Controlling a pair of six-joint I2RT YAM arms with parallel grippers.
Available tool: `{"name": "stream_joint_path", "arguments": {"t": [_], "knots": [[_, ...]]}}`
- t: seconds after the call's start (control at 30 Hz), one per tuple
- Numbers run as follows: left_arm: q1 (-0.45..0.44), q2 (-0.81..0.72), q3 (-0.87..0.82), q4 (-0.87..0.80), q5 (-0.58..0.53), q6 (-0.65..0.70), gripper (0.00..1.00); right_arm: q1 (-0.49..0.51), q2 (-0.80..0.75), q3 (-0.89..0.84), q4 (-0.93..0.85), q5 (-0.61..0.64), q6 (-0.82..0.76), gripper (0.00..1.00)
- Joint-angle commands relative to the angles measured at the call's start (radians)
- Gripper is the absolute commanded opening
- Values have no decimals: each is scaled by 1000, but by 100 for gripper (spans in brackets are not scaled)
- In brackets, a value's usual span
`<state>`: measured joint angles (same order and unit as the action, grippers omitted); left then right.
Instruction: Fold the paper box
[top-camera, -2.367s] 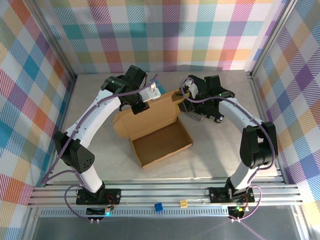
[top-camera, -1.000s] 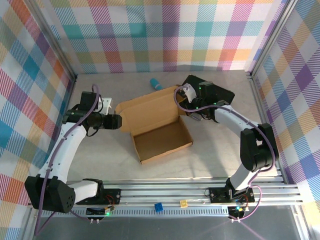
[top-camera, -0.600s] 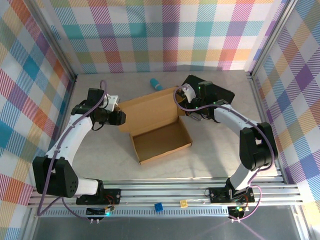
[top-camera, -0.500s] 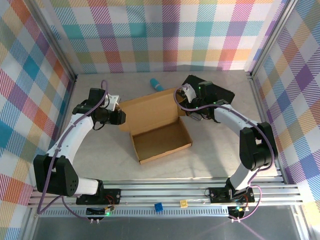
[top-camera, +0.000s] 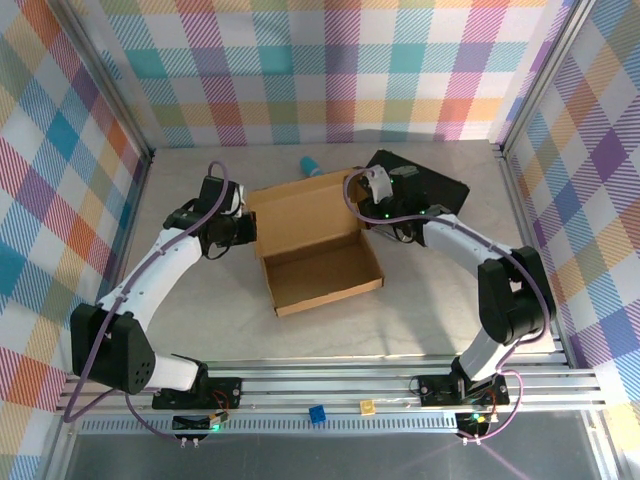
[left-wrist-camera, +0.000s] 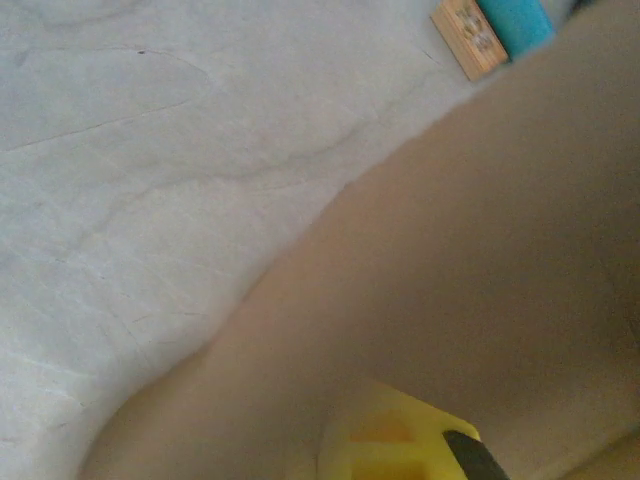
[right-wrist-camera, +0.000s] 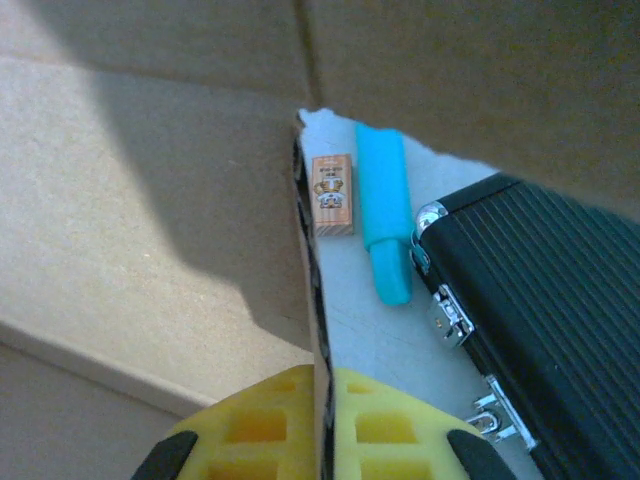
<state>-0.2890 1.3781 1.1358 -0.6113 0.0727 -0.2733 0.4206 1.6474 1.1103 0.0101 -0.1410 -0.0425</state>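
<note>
The paper box is a brown cardboard mailer in mid-table, its shallow tray nearest me and its lid panel lying behind it. My left gripper sits at the lid's left edge. In the left wrist view blurred cardboard covers one finger, and one yellow pad shows in front of it. The jaws are shut on that edge. My right gripper pinches a thin cardboard flap edge-on between both yellow pads, at the box's right rear corner.
A black ribbed case with metal latches lies just right of the right gripper. A cyan tube and a small wooden block rest behind the box. Plaid walls ring the table.
My left arm has moved a little left to the lid's left edge and its jaws have shut there. The box has turned slightly. The right gripper has shut on the flap.
</note>
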Motion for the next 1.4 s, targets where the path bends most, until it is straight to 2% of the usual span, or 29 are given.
{"name": "stream_joint_path", "arguments": {"t": [0.0, 0.2, 0.3, 0.43, 0.53, 0.6, 0.8, 0.93, 1.0, 1.17, 1.23, 1.37], "knots": [[-13, 13, 14, 76, -87, -155, 0, 59, -54, -20, 95, 129, 161, 0], [-43, 4, -2, 187, -199, -286, 0, 144, -78, -50, 120, 369, 386, 0], [-52, 6, -17, 257, -213, -338, 0, 197, -71, -42, 119, 458, 454, 0], [-67, 19, -32, 307, -221, -344, 0, 246, -35, 14, 23, 578, 509, 0], [-68, 6, -67, 324, -225, -316, 0, 253, -22, 13, -10, 598, 540, 0], [-68, -24, -103, 324, -240, -291, 0, 254, -31, 10, -28, 591, 554, 3], [-68, -143, -272, 519, -252, -152, 0, 253, -69, 45, -134, 498, 550, 20], [-68, -182, -338, 586, -229, -31, 0, 237, -127, 83, -234, 409, 503, 51], [-68, -192, -353, 601, -215, 19, 0, 204, -160, 105, -298, 321, 508, 60], [-68, -190, -353, 607, -195, 103, 0, 124, -246, 195, -440, 115, 473, 76], [-68, -186, -345, 606, -192, 120, 0, 100, -273, 244, -495, 103, 467, 81], [-68, -179, -334, 605, -187, 128, 0, -5, -284, 346, -576, 102, 548, 83]]}}
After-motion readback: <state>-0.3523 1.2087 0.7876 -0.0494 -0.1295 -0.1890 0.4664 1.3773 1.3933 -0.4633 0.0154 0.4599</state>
